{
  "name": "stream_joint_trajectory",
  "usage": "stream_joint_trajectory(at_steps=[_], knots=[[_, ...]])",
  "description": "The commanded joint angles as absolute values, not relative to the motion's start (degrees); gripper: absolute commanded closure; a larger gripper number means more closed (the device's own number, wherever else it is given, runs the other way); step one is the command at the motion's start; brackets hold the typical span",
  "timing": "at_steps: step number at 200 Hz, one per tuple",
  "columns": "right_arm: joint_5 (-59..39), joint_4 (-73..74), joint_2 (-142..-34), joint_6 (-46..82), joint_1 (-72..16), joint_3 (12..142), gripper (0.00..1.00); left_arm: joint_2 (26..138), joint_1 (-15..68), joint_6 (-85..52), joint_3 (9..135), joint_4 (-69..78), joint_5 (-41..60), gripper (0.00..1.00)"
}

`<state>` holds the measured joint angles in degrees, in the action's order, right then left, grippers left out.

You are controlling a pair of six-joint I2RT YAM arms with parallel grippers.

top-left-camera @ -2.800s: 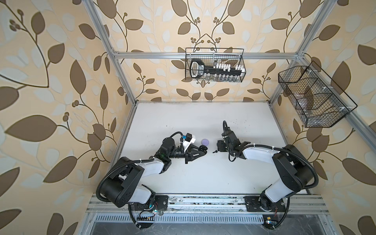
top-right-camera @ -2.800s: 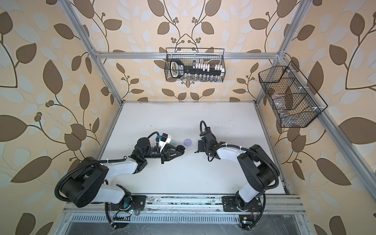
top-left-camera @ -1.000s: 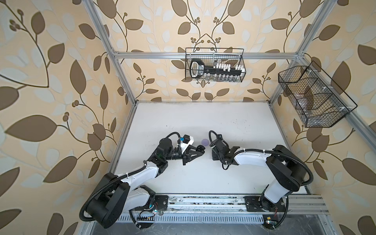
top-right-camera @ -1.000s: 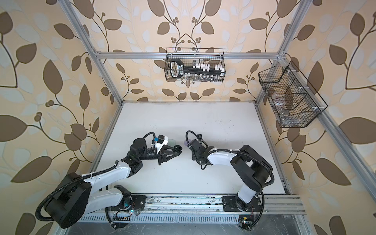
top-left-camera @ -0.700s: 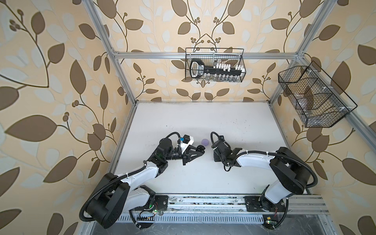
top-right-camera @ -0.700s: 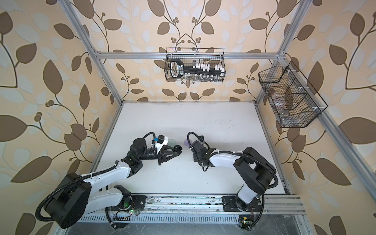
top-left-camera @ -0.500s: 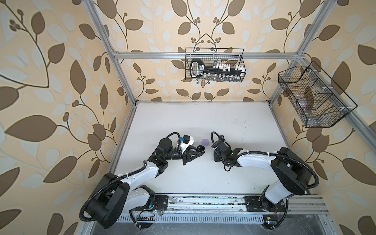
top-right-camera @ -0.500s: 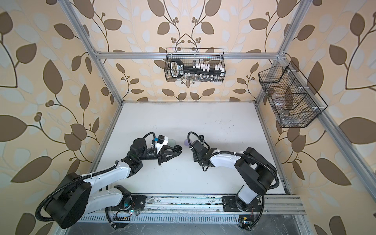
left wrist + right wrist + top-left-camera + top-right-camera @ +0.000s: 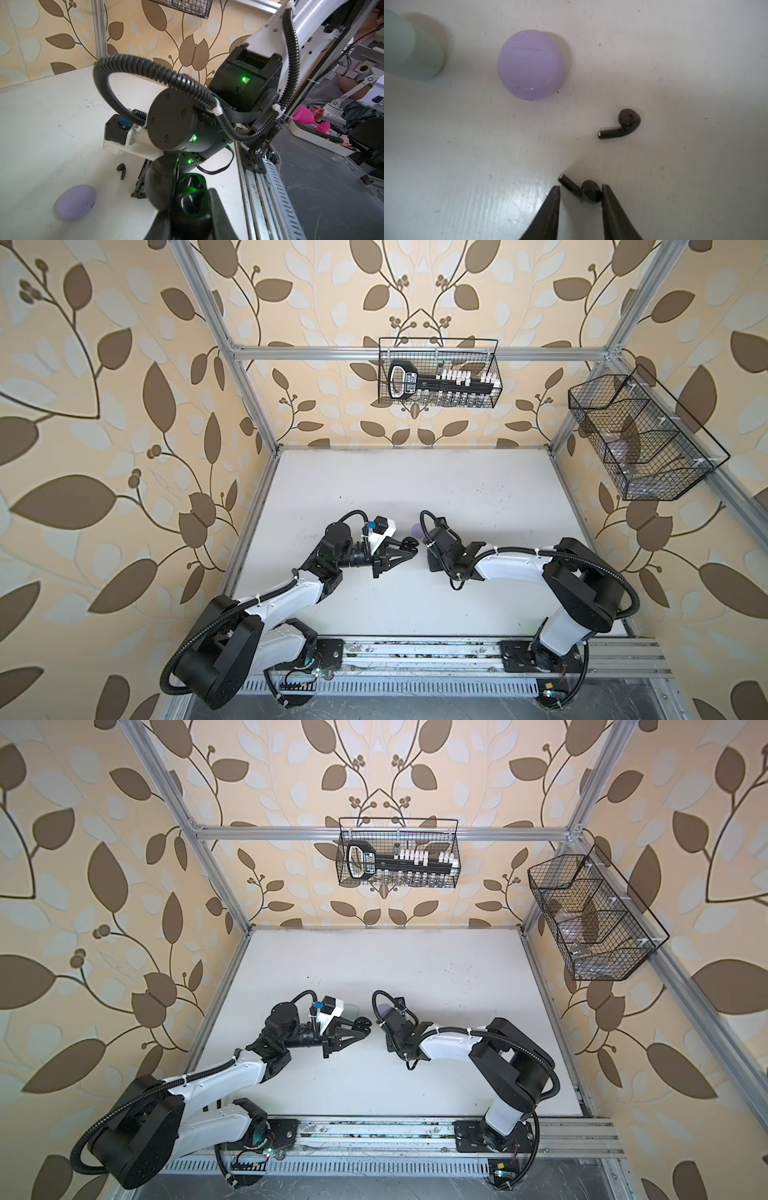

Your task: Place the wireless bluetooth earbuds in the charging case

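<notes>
My left gripper (image 9: 191, 207) is shut on an open black charging case (image 9: 190, 187), held well above the table near its middle; in a top view the case (image 9: 409, 545) shows at the fingertips. My right gripper (image 9: 580, 188) points down at the table and is open. Its fingers stand either side of a black earbud (image 9: 589, 193) lying there, one finger close against the bud's head. A second black earbud (image 9: 620, 126) lies a little beyond, apart from the fingers, and it also shows in the left wrist view (image 9: 121, 169).
A closed lilac case (image 9: 530, 64) lies past the earbuds, and a pale mint case (image 9: 411, 47) stands beside it. Both sit between the two arms in a top view, the lilac one (image 9: 383, 1007) right of the mint one (image 9: 351, 1009). Wire baskets (image 9: 438, 373) hang on the walls.
Since the earliest frames the right arm has swung left toward the middle and the left gripper has stayed almost in place. Over the last second the left arm has barely moved and the right has shifted a little, and the right fingers have narrowed slightly.
</notes>
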<state>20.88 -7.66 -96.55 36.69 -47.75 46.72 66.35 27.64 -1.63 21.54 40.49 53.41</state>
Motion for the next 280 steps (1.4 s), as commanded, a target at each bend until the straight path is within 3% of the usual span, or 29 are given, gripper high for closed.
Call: stream_joint_trajectory(at_steps=[1, 26, 116, 158, 218, 280], knots=[[23.5, -10.1, -98.5, 35.9, -47.9, 48.9, 0.58, 64.6, 27.1, -0.7, 21.1, 42.1, 53.4, 1.00], [23.4, -10.0, -99.9, 35.5, -47.8, 50.5, 0.51, 64.6, 27.1, -0.7, 21.1, 42.0, 53.5, 1.00], [18.0, -7.2, -105.4, 36.4, -48.2, 56.6, 0.51, 63.9, 27.1, -0.4, 20.8, 41.8, 52.5, 1.00], [17.7, -7.3, -107.7, 35.6, -48.8, 59.5, 0.53, 60.0, 27.0, -0.8, 18.4, 41.8, 43.8, 1.00], [25.4, -11.2, -103.3, 38.3, -49.2, 55.9, 0.48, 57.7, 27.0, -2.2, 16.4, 42.7, 33.2, 1.00], [28.4, -13.7, -99.1, 40.4, -50.7, 50.5, 0.45, 56.8, 26.7, -2.5, 15.8, 43.3, 33.3, 1.00]])
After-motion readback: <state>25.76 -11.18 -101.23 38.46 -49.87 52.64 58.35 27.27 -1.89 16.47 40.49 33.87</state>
